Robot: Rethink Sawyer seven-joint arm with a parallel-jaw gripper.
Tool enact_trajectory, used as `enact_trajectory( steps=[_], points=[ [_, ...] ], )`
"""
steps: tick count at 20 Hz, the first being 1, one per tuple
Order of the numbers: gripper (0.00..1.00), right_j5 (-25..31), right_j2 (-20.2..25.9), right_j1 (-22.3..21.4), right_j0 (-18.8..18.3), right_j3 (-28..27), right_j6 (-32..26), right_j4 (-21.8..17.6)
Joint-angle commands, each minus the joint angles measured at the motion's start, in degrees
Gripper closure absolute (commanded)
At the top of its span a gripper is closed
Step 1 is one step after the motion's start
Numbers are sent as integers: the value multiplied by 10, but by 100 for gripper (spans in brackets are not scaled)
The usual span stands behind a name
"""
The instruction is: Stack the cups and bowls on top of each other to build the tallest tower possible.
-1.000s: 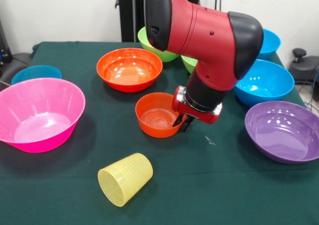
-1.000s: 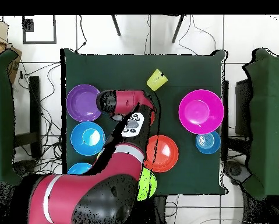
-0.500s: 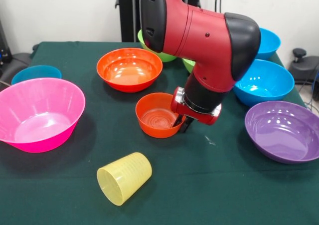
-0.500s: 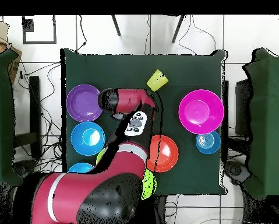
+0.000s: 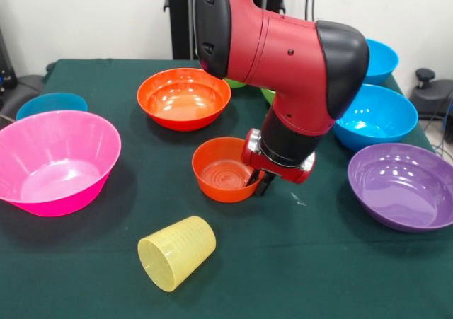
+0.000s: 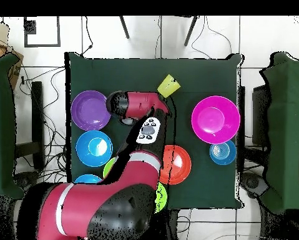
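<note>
Your gripper (image 5: 259,183) sits low at the rim of the small orange bowl (image 5: 225,169), on that bowl's right side in the front view, and its dark fingers (image 5: 263,184) show only as stubs below the red wrist, pinching the rim. The bowl stands upright on the green table (image 5: 340,262), near its middle. In front of it, toward the near edge, the pale-yellow cup (image 5: 177,252) lies on its side with its mouth facing the front left. Behind the small bowl stands the larger orange bowl (image 5: 184,97), upright and apart from it. The big pink bowl (image 5: 51,161) rests at the left edge, with a blue bowl (image 5: 52,105) just behind it. On the right side the purple bowl (image 5: 403,186) sits near the edge, a blue bowl (image 5: 376,117) behind that, and another blue bowl (image 5: 381,61) at the far right corner. Slivers of lime green bowl (image 5: 267,94) show behind the arm. No bowl rests inside another that you can see.
</note>
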Motion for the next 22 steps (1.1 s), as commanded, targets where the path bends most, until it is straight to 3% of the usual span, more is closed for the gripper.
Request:
enact_trajectory(
  steps=[1,9,17,18,22],
  points=[
    [100,-2,90,40,-6,-53,54,27],
    [100,-4,87,38,-4,-52,56,29],
    [100,-41,93,35,-2,-19,16,-1],
    [0,-39,93,35,-1,-17,12,-3],
    [0,-57,93,31,-1,-9,22,-2]
  ],
)
